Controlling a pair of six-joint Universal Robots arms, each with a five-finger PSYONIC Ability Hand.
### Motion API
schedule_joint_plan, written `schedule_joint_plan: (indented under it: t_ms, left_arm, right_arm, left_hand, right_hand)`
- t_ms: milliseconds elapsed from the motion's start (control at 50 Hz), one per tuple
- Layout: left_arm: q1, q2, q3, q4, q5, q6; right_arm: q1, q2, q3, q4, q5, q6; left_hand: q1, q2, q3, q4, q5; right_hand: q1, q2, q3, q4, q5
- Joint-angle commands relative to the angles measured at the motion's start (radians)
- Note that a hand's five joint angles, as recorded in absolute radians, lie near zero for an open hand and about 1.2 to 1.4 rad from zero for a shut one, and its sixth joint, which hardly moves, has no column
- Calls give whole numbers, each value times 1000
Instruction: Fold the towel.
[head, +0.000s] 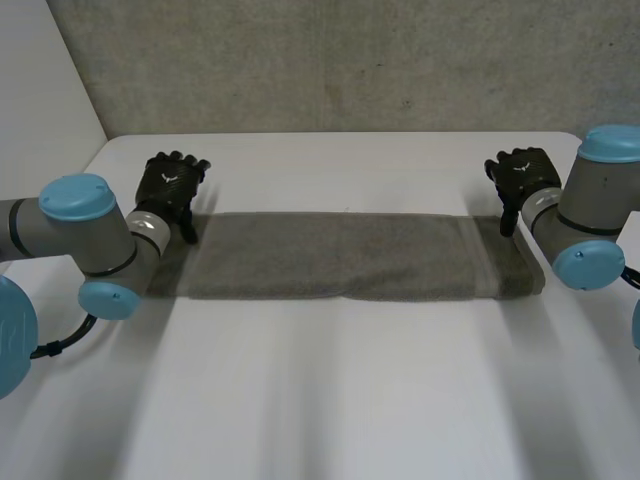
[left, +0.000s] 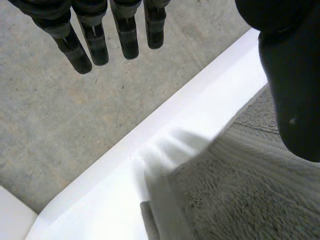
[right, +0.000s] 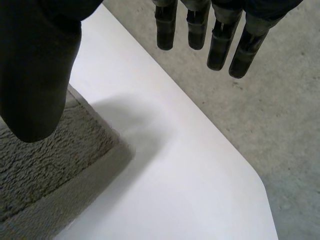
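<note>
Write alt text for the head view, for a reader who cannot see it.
A grey towel lies as a long strip across a white table. The left hand is at its left end and the right hand at its right end, both open and holding nothing.

Grey arms (head: 45, 228) carry light-blue caps (head: 77, 196) and black hands (head: 170, 185).
</note>
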Motion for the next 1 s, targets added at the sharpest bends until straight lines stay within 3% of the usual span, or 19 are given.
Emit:
schedule_joint_plan:
  t_ms: [20, 200, 340, 460, 580, 680, 840, 880, 1000]
  left_arm:
    - [3, 100, -82, 0, -49, -2]
    - [12, 338, -309, 9, -58, -28]
    - [3, 536, -559, 9, -56, -201]
    - [-2, 633, -702, 9, -58, -327]
    - [-5, 645, -777, 30, -56, -345]
    - [-3, 636, -797, 71, -55, -345]
    - [-3, 630, -812, 110, -55, -342]
    - [-3, 630, -817, 115, -56, -342]
    - [-3, 630, -818, 124, -56, -341]
  right_arm:
    - [5, -86, 88, -7, 13, 5]
    - [-4, -375, 401, -48, 9, 5]
    - [-12, -528, 672, -82, -10, 5]
    - [-16, -552, 789, -136, -65, 3]
    - [-65, -531, 843, -180, -110, 2]
    - [-72, -433, 818, -191, -110, -6]
    - [-96, -339, 745, -197, -106, -9]
    - [-113, -318, 728, -200, -103, -8]
    - [-168, -371, 734, -206, -91, -5]
  left_hand:
    - [-91, -86, -75, -87, -227]
    - [-97, -91, -81, -93, -233]
    - [-94, -89, -78, -90, -230]
    - [-97, -91, -81, -93, -233]
    - [-97, -91, -81, -93, -233]
    - [-97, -91, -81, -93, -233]
    - [-97, -91, -81, -93, -233]
    - [-97, -91, -81, -93, -233]
    - [-97, -91, -81, -93, -233]
  right_hand:
    - [-73, -77, -71, -81, -61]
    - [-73, -77, -71, -81, -61]
    - [-73, -77, -71, -81, -61]
    - [-73, -77, -71, -81, -61]
    - [-4, -8, -2, -12, 8]
    - [11, 6, 13, 2, 22]
    - [443, 438, 445, 434, 454]
    - [1146, 1141, 1148, 1137, 1157]
    - [1149, 1144, 1151, 1140, 1160]
